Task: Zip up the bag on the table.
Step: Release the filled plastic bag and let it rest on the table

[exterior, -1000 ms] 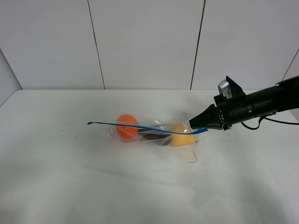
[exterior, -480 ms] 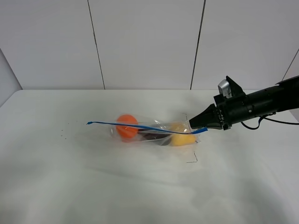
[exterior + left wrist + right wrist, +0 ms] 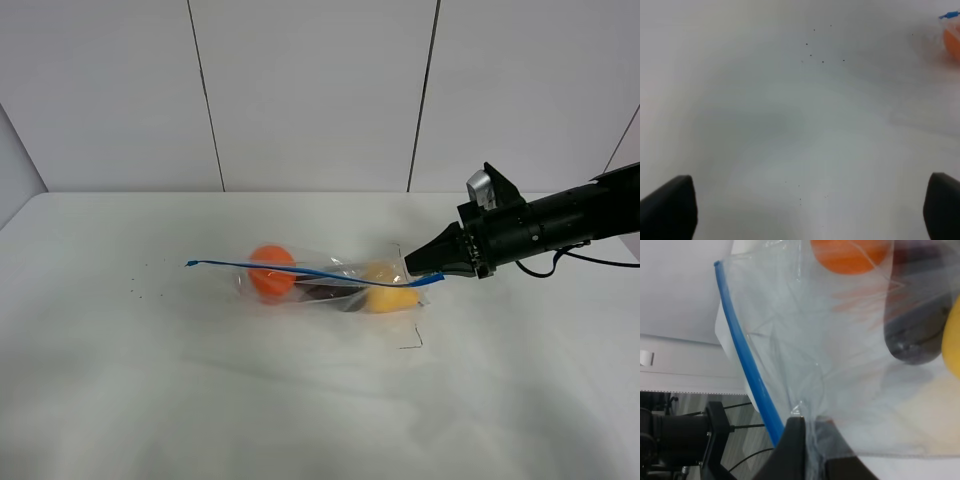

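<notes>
- Your right arm: a black cylinder tapering into the pointed black right gripper.
- Silver-grey block on top, thin black cable beneath.
- Your left gripper: dark, rounded fingertips.

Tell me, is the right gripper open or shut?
Shut. The right gripper has its jaws closed on the bag beside the blue strip, with clear plastic pinched between them.

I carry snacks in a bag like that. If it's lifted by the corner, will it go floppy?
Probably floppy: the bag is thin, wrinkled clear plastic and its blue strip curves. The orange ball and yellow thing inside look round, so they would likely roll to the low end. The smooth plastic might slip from the right gripper pinching its corner.
</notes>
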